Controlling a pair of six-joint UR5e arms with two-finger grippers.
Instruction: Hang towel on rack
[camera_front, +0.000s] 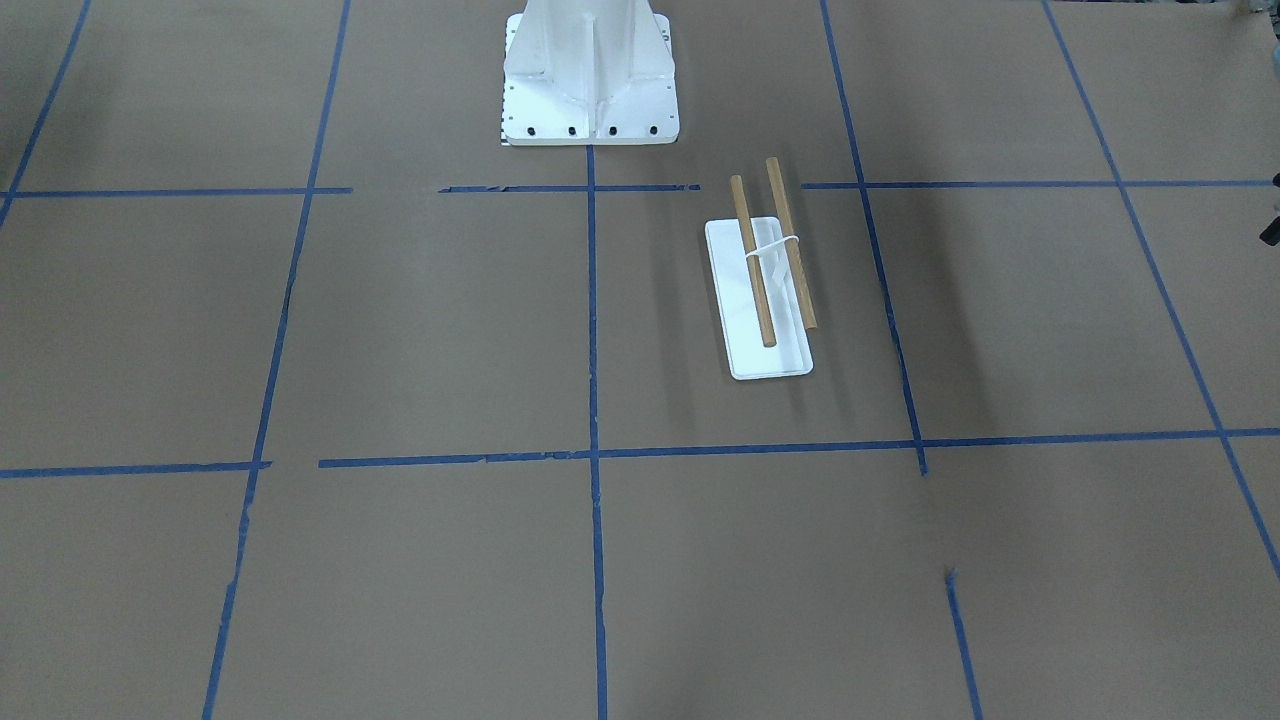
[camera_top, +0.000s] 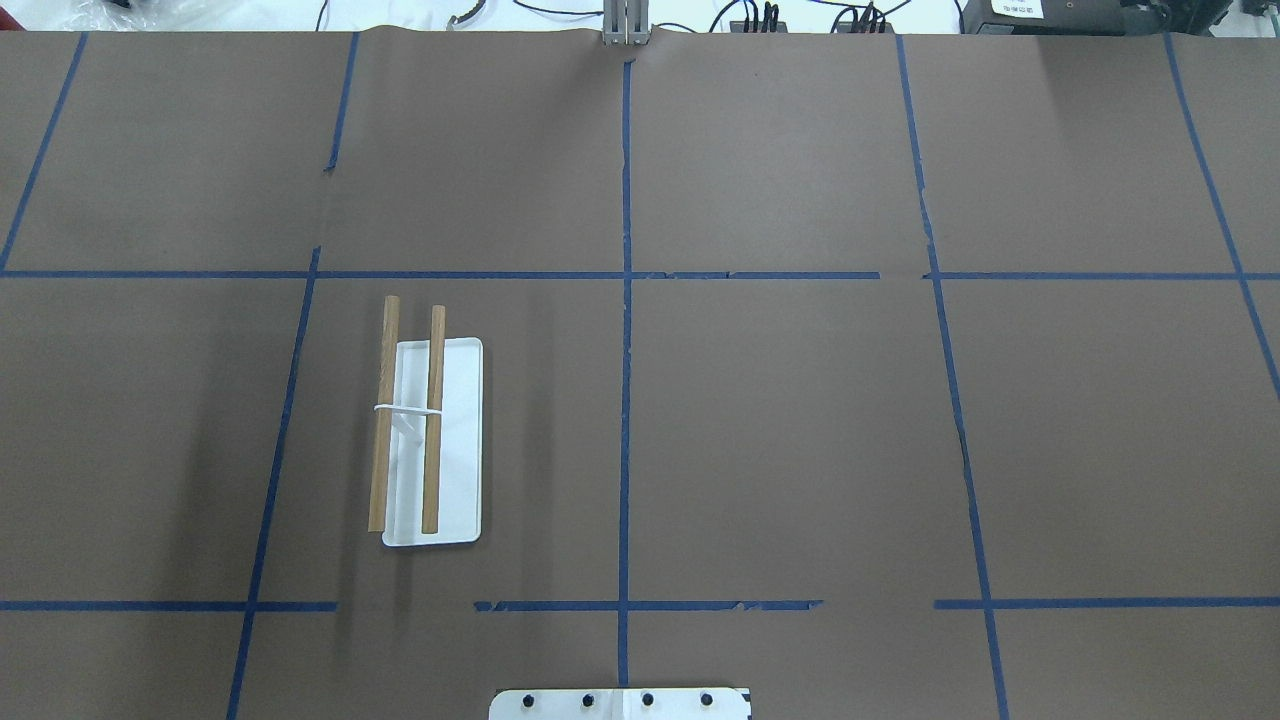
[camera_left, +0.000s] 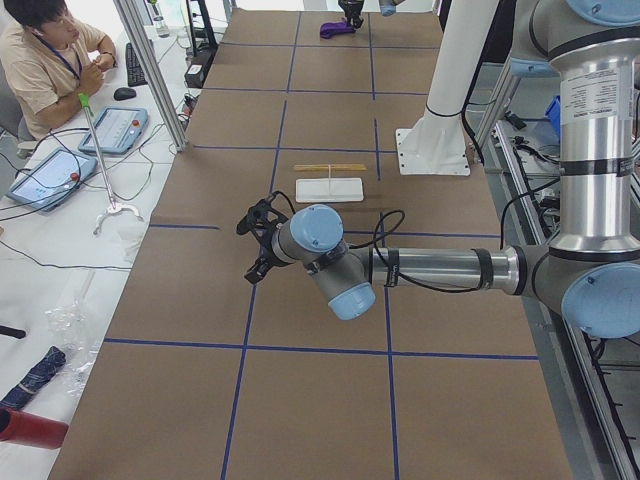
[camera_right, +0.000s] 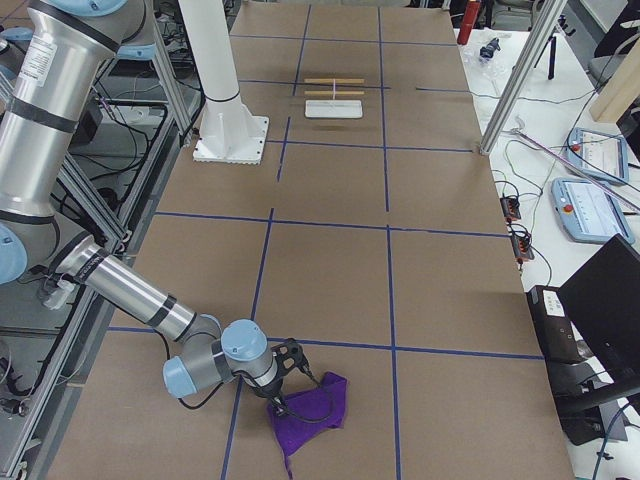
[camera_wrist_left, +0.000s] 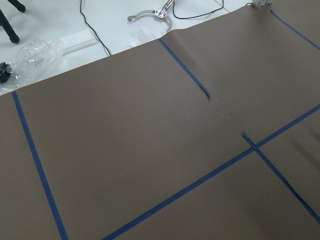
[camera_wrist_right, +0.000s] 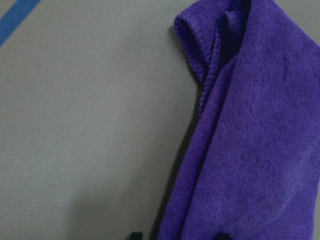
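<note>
The rack (camera_front: 760, 290) has a flat white base and two parallel wooden dowels. It stands on the brown table on my left side (camera_top: 430, 440) with nothing on it. The purple towel (camera_right: 310, 410) lies crumpled on the table at my far right end, far from the rack (camera_right: 333, 100). My right gripper (camera_right: 290, 385) is low at the towel. In the right wrist view its two dark tips (camera_wrist_right: 177, 235) stand apart, over the left edge of the towel (camera_wrist_right: 250, 125). My left gripper (camera_left: 248, 248) hovers over bare table; it is wide open.
The large white pedestal (camera_front: 590, 80) stands at the robot's side of the table, near the rack. An operator (camera_left: 50, 60) sits beyond the far edge with tablets (camera_left: 110, 128). Aluminium posts (camera_left: 150, 70) stand at that edge. Blue tape lines mark the table in a grid.
</note>
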